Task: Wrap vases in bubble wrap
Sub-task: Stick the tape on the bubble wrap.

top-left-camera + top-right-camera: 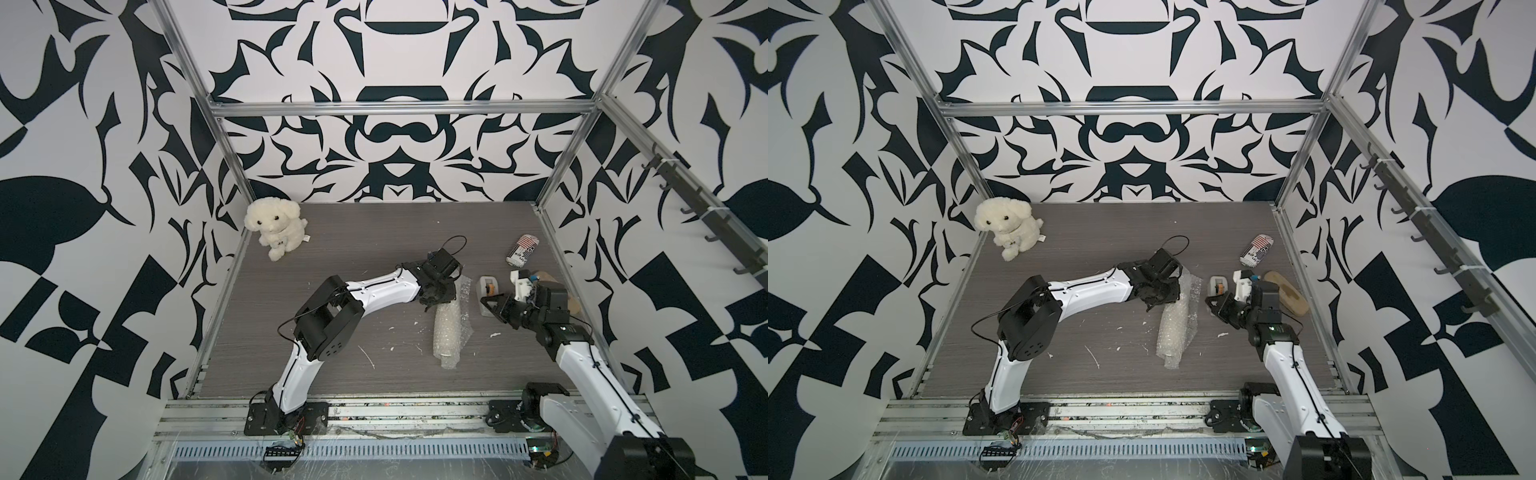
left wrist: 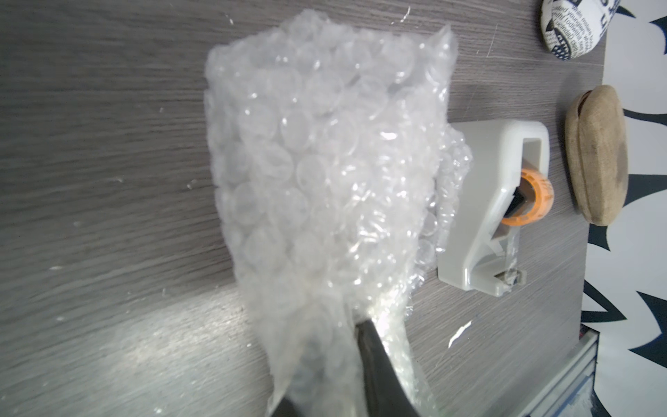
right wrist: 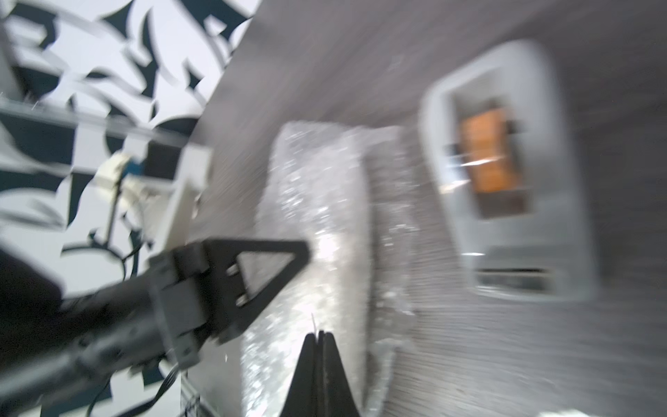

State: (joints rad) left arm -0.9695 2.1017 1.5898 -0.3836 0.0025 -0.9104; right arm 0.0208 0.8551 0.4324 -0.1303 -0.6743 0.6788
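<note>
Bubble wrap (image 1: 446,328), a clear shiny sheet of small air cells, lies rolled into a long tube right of centre in both top views, on the grey wood-grain tabletop (image 1: 353,270). The small white ribbed vase I cannot see; I judge it is inside the tube.

My left fingers (image 2: 373,357) pinch the wrap at the upper end of the roll, I think to keep it from opening. My right fingers (image 3: 308,364) are pressed together close by the roll's right side; whether something thin is between them I cannot tell. They are near the white plastic tape dispenser with the orange roll (image 1: 488,286), so I judge taping comes next.

A loose flap of wrap reaches toward the dispenser, just beside it. That side is crowded: the striped printed can (image 1: 523,249), the oval tan cloth case and the tabletop's right edge are all near. Left of the roll there is open room, only small white scraps, up to the cream plush dog (image 1: 274,226) in the upper left corner.
</note>
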